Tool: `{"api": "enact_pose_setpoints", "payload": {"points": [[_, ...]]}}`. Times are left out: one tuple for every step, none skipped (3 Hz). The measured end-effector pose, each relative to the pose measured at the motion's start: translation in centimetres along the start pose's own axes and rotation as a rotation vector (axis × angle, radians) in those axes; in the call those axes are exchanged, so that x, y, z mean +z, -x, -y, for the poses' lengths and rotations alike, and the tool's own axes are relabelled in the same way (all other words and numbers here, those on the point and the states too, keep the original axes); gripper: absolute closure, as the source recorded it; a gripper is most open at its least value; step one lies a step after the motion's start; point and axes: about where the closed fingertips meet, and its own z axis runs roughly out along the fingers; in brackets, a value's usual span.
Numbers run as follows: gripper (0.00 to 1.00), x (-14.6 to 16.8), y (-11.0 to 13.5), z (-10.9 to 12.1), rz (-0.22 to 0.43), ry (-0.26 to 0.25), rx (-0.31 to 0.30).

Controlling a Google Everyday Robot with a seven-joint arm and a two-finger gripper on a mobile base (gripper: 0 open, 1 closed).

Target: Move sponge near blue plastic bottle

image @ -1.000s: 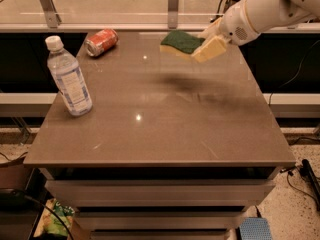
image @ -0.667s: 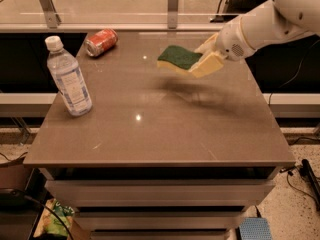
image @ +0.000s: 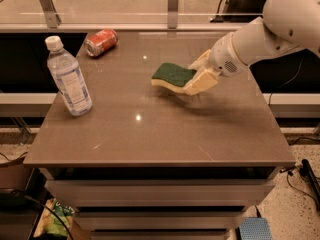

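The sponge (image: 173, 76), dark green on top with a pale yellow base, is held just above the brown table (image: 160, 139), near its middle. My gripper (image: 196, 75) is shut on the sponge's right end, reaching in from the right on the white arm. The blue plastic bottle (image: 68, 78), clear with a white cap and a pale label, stands upright near the table's left edge, well to the left of the sponge.
A red soda can (image: 100, 42) lies on its side at the back left of the table. A glass rail with metal posts (image: 172, 5) runs behind the table. Drawers sit under the tabletop.
My gripper has carried the sponge from the back right of the table leftward, toward the front and lower, toward the table's middle. The bottle and can have not moved.
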Motion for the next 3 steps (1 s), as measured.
{"api": "enact_pose_setpoints", "payload": {"points": [[1.00,1.0,0.3,-1.7,-0.021,0.033,-0.014],[1.00,1.9,1.0,-2.9,-0.039,0.066,-0.036],[1.00,4.5,2.7,-5.4,-0.047,0.120,-0.085]]}}
